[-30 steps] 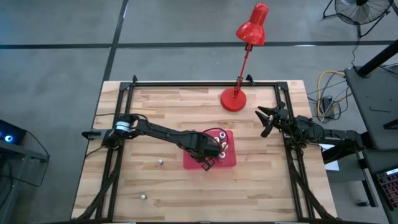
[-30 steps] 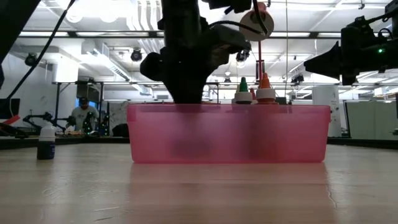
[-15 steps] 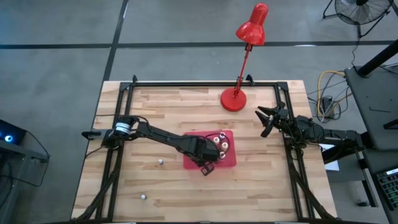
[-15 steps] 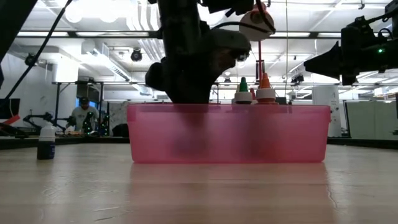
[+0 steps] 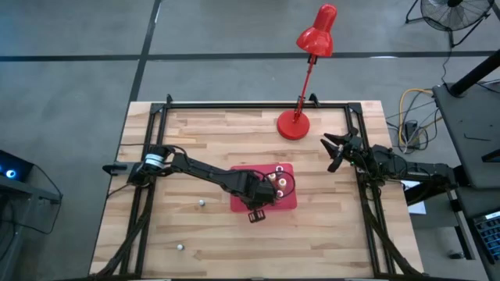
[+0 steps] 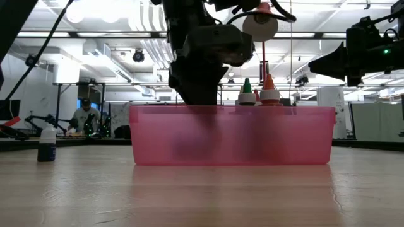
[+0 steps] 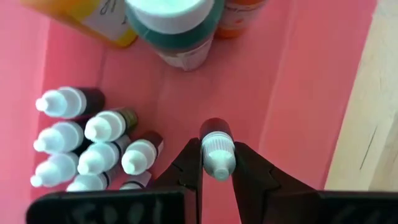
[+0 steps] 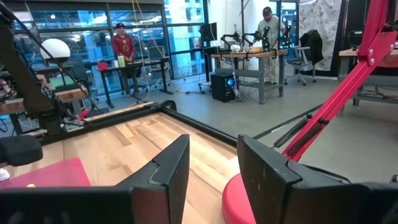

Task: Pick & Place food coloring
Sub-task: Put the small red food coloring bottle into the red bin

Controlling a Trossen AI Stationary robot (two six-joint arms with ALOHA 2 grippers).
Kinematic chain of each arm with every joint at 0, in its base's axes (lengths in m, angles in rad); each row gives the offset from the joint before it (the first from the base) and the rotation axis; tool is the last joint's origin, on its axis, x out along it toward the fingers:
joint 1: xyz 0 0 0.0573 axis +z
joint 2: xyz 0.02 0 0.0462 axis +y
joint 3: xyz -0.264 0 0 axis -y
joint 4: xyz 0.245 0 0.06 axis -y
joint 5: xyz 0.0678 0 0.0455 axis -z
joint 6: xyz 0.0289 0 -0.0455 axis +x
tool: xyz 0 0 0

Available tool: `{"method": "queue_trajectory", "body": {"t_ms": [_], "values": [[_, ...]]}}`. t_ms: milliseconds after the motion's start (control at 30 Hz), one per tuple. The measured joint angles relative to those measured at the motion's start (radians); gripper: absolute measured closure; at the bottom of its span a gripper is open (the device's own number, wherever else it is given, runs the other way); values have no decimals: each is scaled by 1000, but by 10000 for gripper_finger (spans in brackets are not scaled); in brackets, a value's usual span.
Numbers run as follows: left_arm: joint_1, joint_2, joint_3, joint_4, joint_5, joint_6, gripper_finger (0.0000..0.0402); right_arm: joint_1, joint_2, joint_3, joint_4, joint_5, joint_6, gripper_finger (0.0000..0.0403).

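A red tray (image 5: 283, 200) lies mid-table; in the low view its pink wall (image 6: 284, 135) fills the middle. Inside stand several small white-capped food coloring bottles (image 7: 93, 149), a larger teal one (image 7: 177, 25), a yellow one (image 7: 93, 18) and an orange one (image 7: 242, 6). My left gripper (image 7: 217, 148) points steeply down into the tray, shut on one small dark bottle with a white cap (image 7: 216, 149). My right gripper (image 5: 334, 152) waits open at the table's right edge, nothing between its fingers (image 8: 168, 174). My left gripper pinches the small bottle between its two fingers (image 7: 189, 165), on the sides of its white cap and shoulder (image 7: 217, 155). The fingers come from above, slanting down, and lie along the bottle. The bottle stands cap up over the tray floor; whether its base touches the floor I cannot tell.
Two loose small bottles stand on the wood left of the tray (image 5: 201, 203) and near the front edge (image 5: 180, 247); one shows in the low view (image 6: 46, 144). A red desk lamp (image 5: 316, 35) has its base (image 5: 294, 125) at the far edge, close to my right gripper.
My left gripper has rolled about the line it points along while staying over the tray, and has sunk slightly into it. The small bottle has stayed in its hold.
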Motion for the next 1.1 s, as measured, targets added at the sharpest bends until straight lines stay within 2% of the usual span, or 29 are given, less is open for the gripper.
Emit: {"method": "queue_trajectory", "body": {"t_ms": [400,800,1100], "values": [[19,0,-3,-2,-31,227,369,0,0,0,0,0,0,275],[40,0,-6,-6,-39,318,369,0,0,0,0,0,0,275],[57,25,-17,-10,-3,347,369,0,0,0,0,0,0,275]]}}
